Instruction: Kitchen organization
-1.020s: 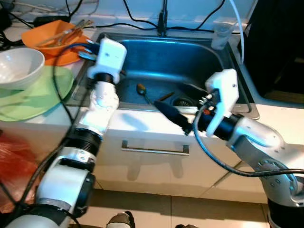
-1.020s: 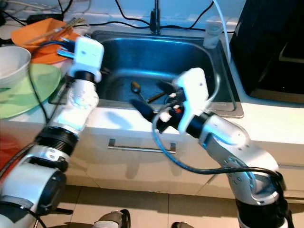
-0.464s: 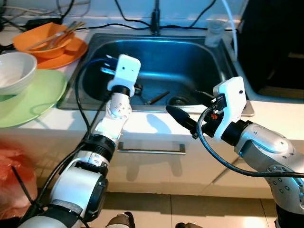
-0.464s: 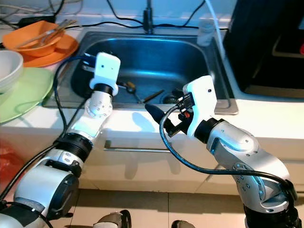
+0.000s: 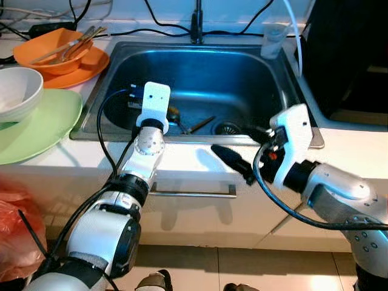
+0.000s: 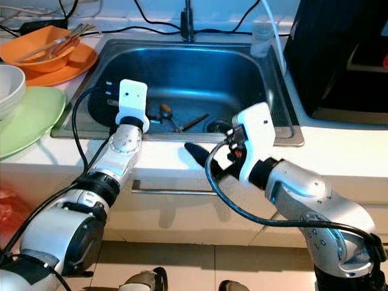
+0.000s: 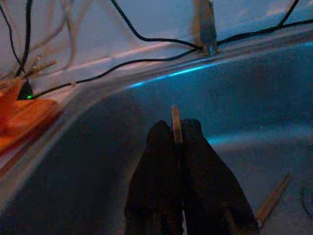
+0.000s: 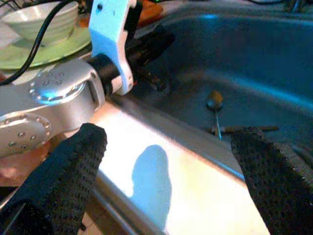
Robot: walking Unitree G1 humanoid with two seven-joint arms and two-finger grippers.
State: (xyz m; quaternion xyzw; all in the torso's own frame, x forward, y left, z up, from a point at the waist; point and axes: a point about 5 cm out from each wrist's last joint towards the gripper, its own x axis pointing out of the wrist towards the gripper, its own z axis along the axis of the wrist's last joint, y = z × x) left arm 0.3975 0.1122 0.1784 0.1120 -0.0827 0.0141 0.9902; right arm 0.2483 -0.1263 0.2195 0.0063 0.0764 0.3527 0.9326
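the table [image 5: 182, 159] is a pale top with a steel sink [image 5: 285, 79] let into it, and everything else is placed from that sink. to the sink's left a light green plate [image 5: 42, 124] lies on the table with a white bowl [image 5: 15, 91] on its far part. behind the green plate, at the sink's far left corner, an orange plate [image 5: 91, 63] carries an orange bowl [image 5: 45, 48] holding chopsticks [image 5: 66, 45]. black cables [image 5: 151, 27] run along the table behind the sink. at the sink's far right corner stands a small clear cup [image 5: 273, 41]. a large black appliance [image 5: 348, 54] stands right of the sink.
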